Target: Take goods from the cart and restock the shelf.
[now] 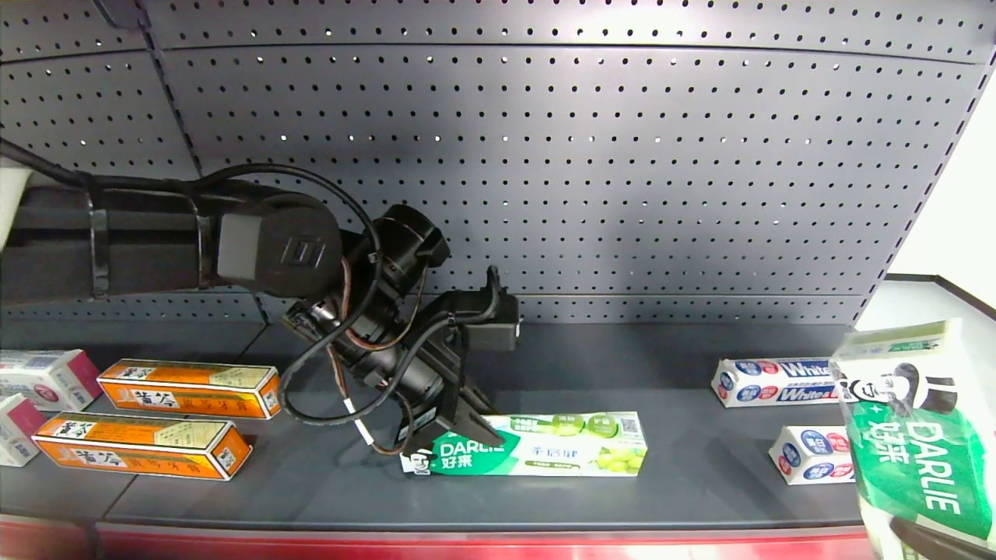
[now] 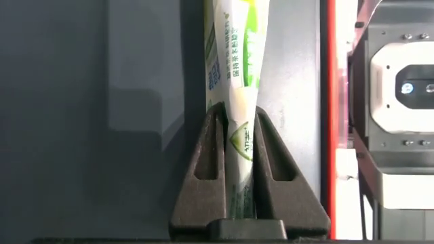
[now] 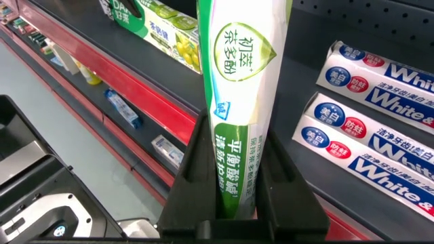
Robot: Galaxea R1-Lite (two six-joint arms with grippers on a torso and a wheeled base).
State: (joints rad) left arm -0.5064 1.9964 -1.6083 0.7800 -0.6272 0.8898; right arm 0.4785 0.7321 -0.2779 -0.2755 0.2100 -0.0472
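nearest, on the right: the right gripper (image 3: 237, 146) is holding a green toothpaste box (image 1: 910, 435) upright. its fingers (image 3: 186, 190) are clenching on the box's lower part. the box is hanging near the right end of the shelf (image 1: 661, 486).

the red front edge (image 1: 467, 544) is running along the shelf.

mid-shelf: the left gripper (image 1: 459, 428) is sitting low over the shelf. its fingers (image 2: 193, 203) are grasping the left end of a second green box (image 1: 545, 443), which is lying flat with its long side running along the front edge.

to the left, well apart: a front orange box (image 1: 144, 446) and a rear orange box (image 1: 191, 386) are lying flat, one behind the other. white and pink boxes (image 1: 47, 377) are sitting at the far left.

to the right: a front blue-and-white box (image 1: 809, 455) is lying near the held box, and a rear blue-and-white box (image 1: 770, 381) is lying behind it.

at the back: a grey pegboard panel (image 1: 545, 194) is standing behind everything.
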